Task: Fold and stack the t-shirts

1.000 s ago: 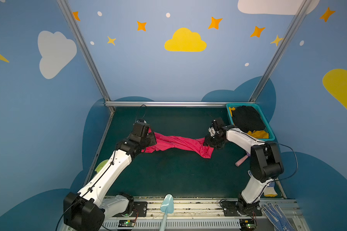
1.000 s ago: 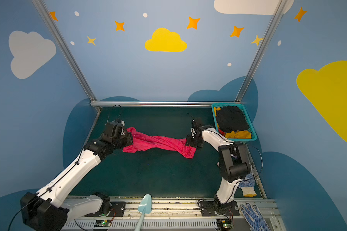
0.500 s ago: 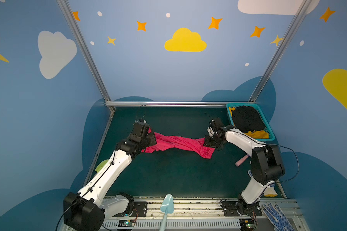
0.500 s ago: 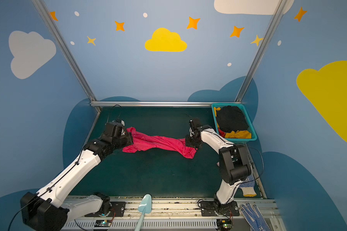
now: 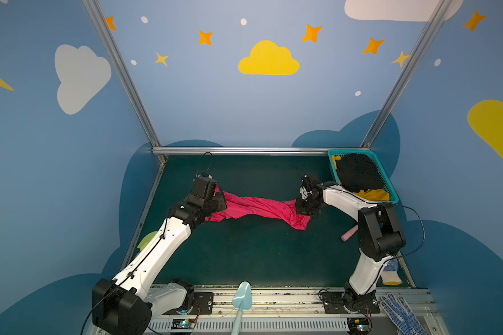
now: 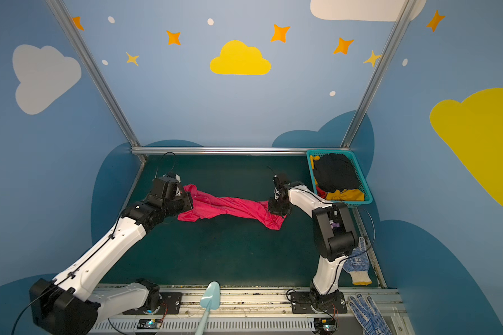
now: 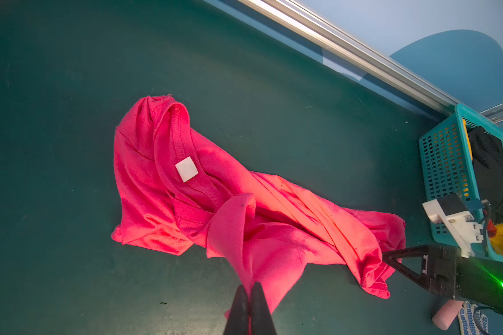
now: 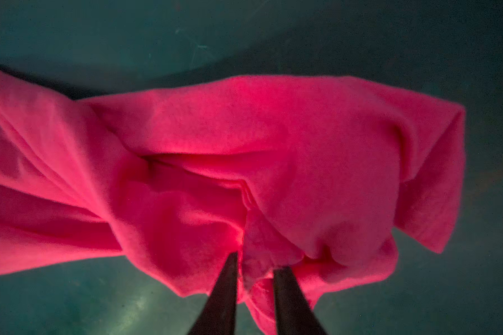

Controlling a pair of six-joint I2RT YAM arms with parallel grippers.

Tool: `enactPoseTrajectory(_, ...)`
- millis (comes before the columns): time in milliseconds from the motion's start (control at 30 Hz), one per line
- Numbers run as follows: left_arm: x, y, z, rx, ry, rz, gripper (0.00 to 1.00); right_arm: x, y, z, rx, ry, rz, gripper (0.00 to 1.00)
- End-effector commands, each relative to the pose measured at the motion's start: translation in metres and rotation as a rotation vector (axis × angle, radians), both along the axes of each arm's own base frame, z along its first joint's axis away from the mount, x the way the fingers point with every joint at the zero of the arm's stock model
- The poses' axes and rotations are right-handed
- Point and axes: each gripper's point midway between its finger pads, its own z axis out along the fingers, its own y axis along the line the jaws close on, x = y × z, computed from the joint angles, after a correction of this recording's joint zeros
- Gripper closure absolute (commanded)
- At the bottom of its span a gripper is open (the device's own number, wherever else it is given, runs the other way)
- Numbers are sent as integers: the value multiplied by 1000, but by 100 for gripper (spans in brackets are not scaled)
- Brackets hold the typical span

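Pink-red t-shirt (image 5: 256,207) sits bunched mid-frame on the mat (image 5: 244,255) in both top views. Right gripper (image 8: 257,262) still pinching shut on its frame-right end, left gripper (image 7: 248,287) clamped on the frame-left end, so spreading looks next. Right wrist view is dark and blurry: can't tell which edge it's catching, and top views hide both jaws.

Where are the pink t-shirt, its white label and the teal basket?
pink t-shirt (image 5: 262,207): in a top view, middle of the cloth
white label (image 7: 186,169): left wrist view, its centre
teal basket (image 5: 351,152): in a top view, far rim
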Motion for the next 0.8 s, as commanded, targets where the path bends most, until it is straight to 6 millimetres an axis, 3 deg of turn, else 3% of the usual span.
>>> enactPoseTrajectory(0,-3,7,6,9,-18,23,95,10,4,14,11,-39,3,100)
enactPoseTrajectory(167,-2,19,39,42,-105,49,95,12,-11,46,-20,-120,1,100)
enactPoseTrajectory(500,-4,54,135,98,-355,139,95,1,-48,153,-4,-393,-41,100)
enactPoseTrajectory(767,-18,79,176,131,-471,217,95,-17,-72,199,-19,-533,-77,100)
